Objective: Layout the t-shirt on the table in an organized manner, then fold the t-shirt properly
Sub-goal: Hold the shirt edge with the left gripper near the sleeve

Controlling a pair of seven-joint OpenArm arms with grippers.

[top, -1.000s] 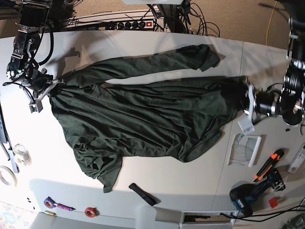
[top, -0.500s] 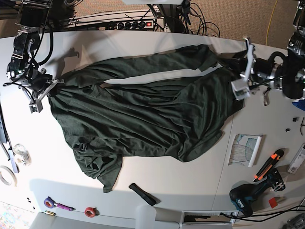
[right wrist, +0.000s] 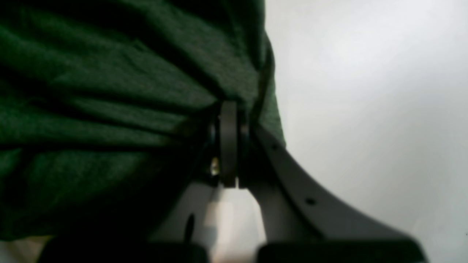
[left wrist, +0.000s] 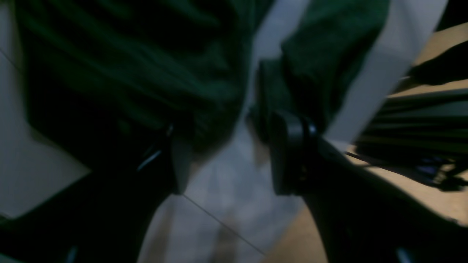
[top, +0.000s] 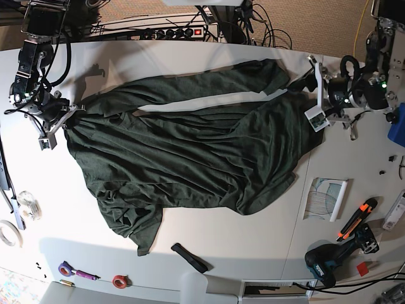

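Observation:
A dark green t-shirt (top: 190, 152) lies spread and wrinkled across the white table (top: 221, 253). My right gripper (top: 63, 120) at the shirt's left edge is shut on a bunch of fabric; in the right wrist view the jaws (right wrist: 229, 146) pinch the t-shirt (right wrist: 91, 109). My left gripper (top: 314, 94) sits at the shirt's right end near the far sleeve. In the blurred left wrist view this gripper (left wrist: 230, 160) is open, with bare table between the fingers and the t-shirt (left wrist: 146, 54) just beyond the tips.
A drill (top: 329, 263), an orange cutter (top: 355, 218) and a paper sheet (top: 326, 197) lie at the right front. A black strip (top: 190, 257) sits near the front edge; tape rolls (top: 119, 280) and a purple marker (top: 77, 273) front left. A power strip (top: 158, 31) runs along the back.
The left gripper swung from the table's right side toward the far edge, letting go of the shirt's right end. The right gripper stayed put, still clamped on the fabric.

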